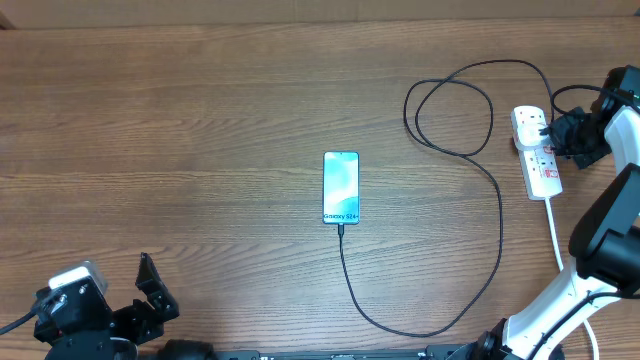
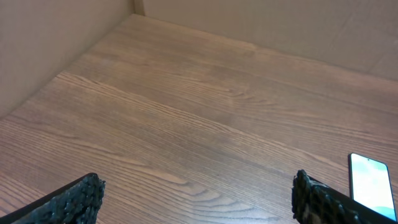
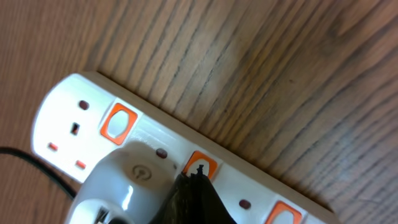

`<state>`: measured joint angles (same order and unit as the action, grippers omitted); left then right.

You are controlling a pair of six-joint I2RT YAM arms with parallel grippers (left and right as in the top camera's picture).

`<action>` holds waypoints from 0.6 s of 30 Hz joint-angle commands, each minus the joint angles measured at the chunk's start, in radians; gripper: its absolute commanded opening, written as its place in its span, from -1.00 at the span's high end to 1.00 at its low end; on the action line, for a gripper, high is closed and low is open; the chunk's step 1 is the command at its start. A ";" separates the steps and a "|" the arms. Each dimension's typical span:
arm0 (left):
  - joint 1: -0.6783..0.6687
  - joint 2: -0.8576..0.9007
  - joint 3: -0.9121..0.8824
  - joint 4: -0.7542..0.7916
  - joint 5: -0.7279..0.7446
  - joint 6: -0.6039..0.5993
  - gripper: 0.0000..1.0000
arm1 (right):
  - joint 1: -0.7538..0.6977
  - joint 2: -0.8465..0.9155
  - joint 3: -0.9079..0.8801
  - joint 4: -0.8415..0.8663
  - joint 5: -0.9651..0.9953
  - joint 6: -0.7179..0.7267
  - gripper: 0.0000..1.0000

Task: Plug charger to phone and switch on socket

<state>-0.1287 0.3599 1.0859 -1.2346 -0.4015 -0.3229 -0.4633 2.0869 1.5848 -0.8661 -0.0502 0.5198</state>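
Note:
The phone [image 1: 341, 188] lies face up mid-table, its screen light blue. The charger cable [image 1: 498, 215] runs from the phone's near end, loops right and back up to the socket [image 1: 541, 172], a white power strip at the far right. In the right wrist view a white adapter [image 3: 121, 186] sits plugged into the strip [image 3: 68, 106]. My right gripper [image 3: 199, 174] is shut, its tip touching the orange switch [image 3: 204, 163] beside the adapter. My left gripper [image 2: 202, 202] is open and empty at the near left [image 1: 150, 292]; the phone [image 2: 370, 183] shows at that view's right edge.
The strip's thick white cord [image 1: 553, 230] runs toward the near right beside my right arm [image 1: 610, 235]. Two more orange switches [image 3: 120, 122] [image 3: 283, 214] flank the one under my tip. The cable loops widely over the right half of the wooden table [image 1: 180, 130].

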 commanded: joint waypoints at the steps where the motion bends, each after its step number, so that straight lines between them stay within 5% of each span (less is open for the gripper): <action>1: 0.007 -0.010 -0.003 0.000 -0.017 -0.014 -0.99 | 0.028 0.061 0.026 0.001 -0.019 -0.005 0.92; 10: 0.007 -0.013 -0.003 0.000 -0.017 -0.014 -0.99 | 0.069 0.065 0.042 -0.046 -0.019 -0.076 0.92; 18: 0.007 -0.153 -0.003 0.000 -0.017 -0.014 -0.99 | -0.019 -0.333 0.180 -0.122 -0.156 -0.076 0.92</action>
<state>-0.1287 0.2691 1.0859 -1.2346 -0.4015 -0.3229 -0.4393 1.9774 1.6661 -0.9966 -0.0830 0.4519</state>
